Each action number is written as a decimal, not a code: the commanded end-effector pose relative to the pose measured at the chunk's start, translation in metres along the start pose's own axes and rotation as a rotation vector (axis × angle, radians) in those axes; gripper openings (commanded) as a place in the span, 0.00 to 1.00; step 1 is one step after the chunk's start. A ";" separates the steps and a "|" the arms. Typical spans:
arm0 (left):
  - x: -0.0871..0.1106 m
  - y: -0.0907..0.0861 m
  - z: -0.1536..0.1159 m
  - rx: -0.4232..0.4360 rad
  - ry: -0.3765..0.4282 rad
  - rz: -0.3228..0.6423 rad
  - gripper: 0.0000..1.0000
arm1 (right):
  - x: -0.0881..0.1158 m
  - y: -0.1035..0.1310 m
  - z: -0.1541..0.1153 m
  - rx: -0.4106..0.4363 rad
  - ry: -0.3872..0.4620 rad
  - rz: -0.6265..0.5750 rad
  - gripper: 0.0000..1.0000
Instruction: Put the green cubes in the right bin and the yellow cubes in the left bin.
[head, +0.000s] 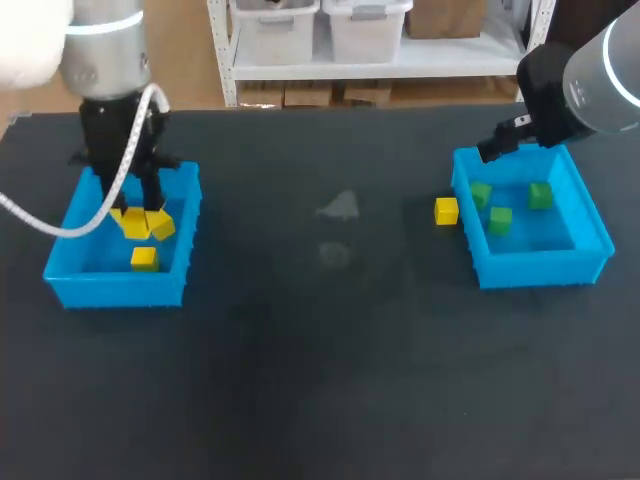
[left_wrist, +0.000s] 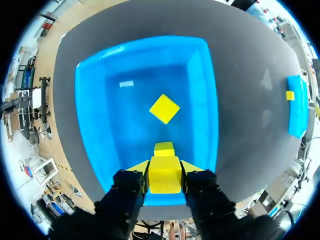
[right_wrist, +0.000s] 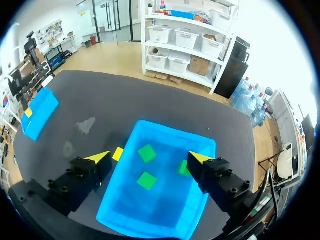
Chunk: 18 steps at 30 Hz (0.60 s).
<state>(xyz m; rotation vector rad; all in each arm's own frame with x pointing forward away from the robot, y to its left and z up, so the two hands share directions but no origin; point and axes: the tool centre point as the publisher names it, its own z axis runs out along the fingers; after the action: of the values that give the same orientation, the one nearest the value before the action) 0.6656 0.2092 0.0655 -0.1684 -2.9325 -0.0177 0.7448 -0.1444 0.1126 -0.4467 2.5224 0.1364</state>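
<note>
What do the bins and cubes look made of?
Probably moulded plastic for the left bin and right bin: uniform bright blue, thin walls, soft sheen on the floor. The yellow cubes and green cubes: matte, flat colour, crisp edges; painted wood, foam or plastic, cannot tell which.

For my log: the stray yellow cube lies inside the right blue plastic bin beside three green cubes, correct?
No: the head view shows the yellow cube on the table just outside the right blue plastic bin; the three green cubes are inside.
</note>
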 end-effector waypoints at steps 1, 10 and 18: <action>0.007 0.002 -0.001 0.002 -0.199 0.009 1.00 | 0.003 0.001 -0.001 0.007 -0.009 0.002 1.00; -0.027 -0.023 -0.017 0.010 -0.279 0.179 1.00 | 0.003 0.001 -0.001 0.007 -0.009 0.002 1.00; -0.072 -0.094 -0.038 0.070 -0.381 0.401 1.00 | 0.003 0.001 -0.001 0.007 -0.009 0.002 1.00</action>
<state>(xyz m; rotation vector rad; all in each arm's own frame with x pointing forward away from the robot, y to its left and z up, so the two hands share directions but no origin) 0.7170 0.1258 0.0908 -0.7679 -3.2256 0.1943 0.7448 -0.1444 0.1126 -0.4467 2.5224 0.1364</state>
